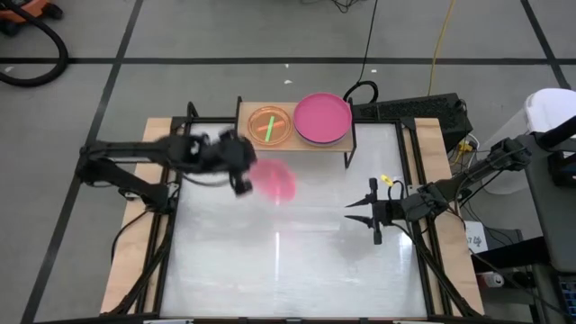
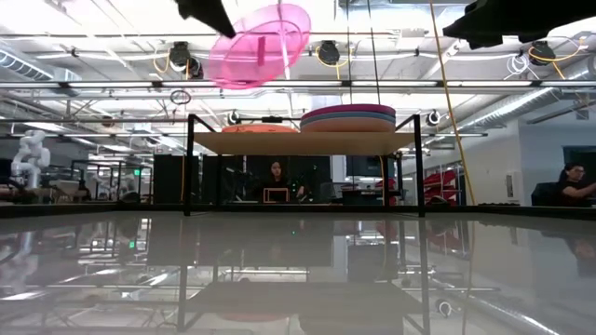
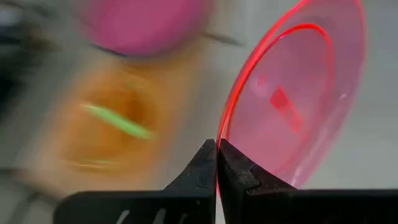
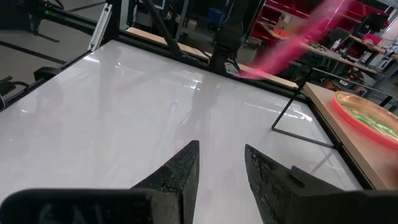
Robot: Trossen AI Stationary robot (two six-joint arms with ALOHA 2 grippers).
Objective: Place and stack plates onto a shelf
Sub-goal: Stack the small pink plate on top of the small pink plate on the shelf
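Note:
My left gripper is shut on a small hot-pink plate, held in the air in front of the shelf. On the shelf's left half lies an orange plate with something green in it. On its right half stands a stack of larger plates with a magenta one on top. My right gripper is open and empty above the table's right half. My left gripper pinches the hot-pink plate's rim between its two fingers, at the plate's left edge. The plate is lifted clear of the table and shelf, tilted, and reaches out from the fingers toward the table's right.
The shelf stands on thin black legs at the table's far edge. The white tabletop has wooden side rails. People sit in the room behind the table.

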